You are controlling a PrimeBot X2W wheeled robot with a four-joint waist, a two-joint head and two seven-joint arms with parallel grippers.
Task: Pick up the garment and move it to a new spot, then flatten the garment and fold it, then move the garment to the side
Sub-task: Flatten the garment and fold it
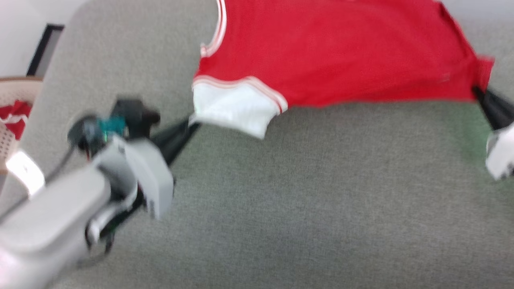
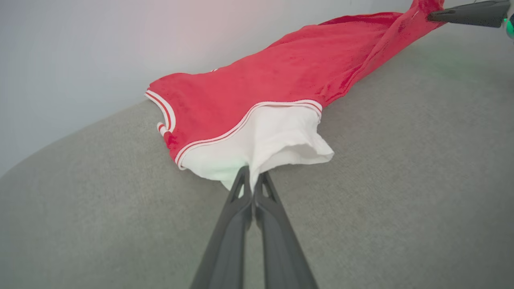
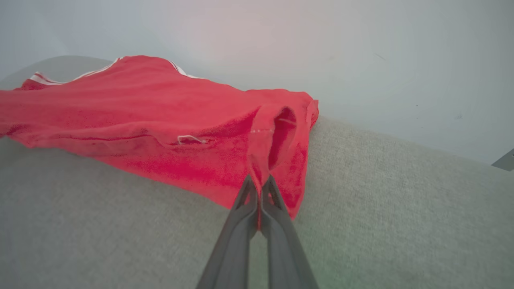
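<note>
Left gripper [image 1: 192, 123] clamps the garment [image 1: 341, 52] by its white sleeve, right gripper [image 1: 478, 90] by a red corner; tan basket [image 1: 8, 140] at nine o'clock.

A grey, coarse-woven padded surface [image 1: 281, 200] carries the garment [image 1: 333, 52], a red shirt spread wide along its far edge. The red body's near side is lifted off the weave. The white sleeve [image 1: 233, 108] juts from the garment's near left corner, slightly raised. At the garment's opposite end, the hem corner is drawn up into a peak. Left of the garment, the surface curves into a rounded corner.
</note>
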